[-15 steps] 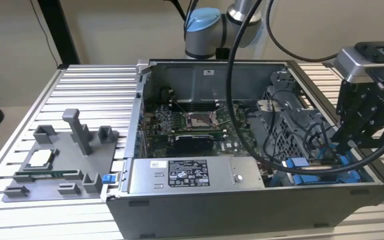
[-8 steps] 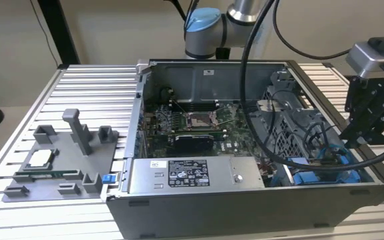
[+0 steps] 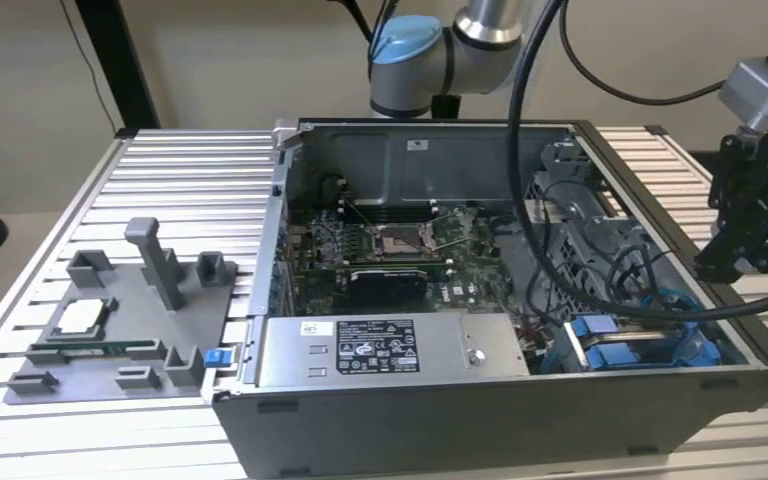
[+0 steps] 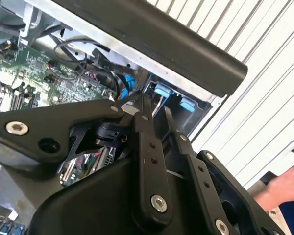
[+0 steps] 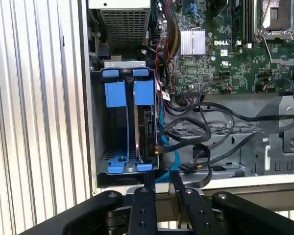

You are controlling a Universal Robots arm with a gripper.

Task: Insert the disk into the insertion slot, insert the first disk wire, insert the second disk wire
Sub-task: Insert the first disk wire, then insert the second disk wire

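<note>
Though spread only slightly and pinching nothing, the black metal claw (image 5: 162,181) hangs clear at the grey case rim (image 5: 235,181), ribbed aluminium table (image 5: 34,107) alongside. Past that edge the blue-framed flat hard drive (image 5: 147,128) stands edge-on inside the blue-trimmed grey metal bay (image 5: 99,122), black cables (image 5: 206,132) crowding beside. A person's hand (image 4: 284,183) appears in the second wrist view.

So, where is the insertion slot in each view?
Exterior view: insertion slot at the lower right, in the case's corner.
First wrist view: insertion slot against the case wall.
Second wrist view: insertion slot beside the case rim.
Shared landmark: green motherboard.
</note>
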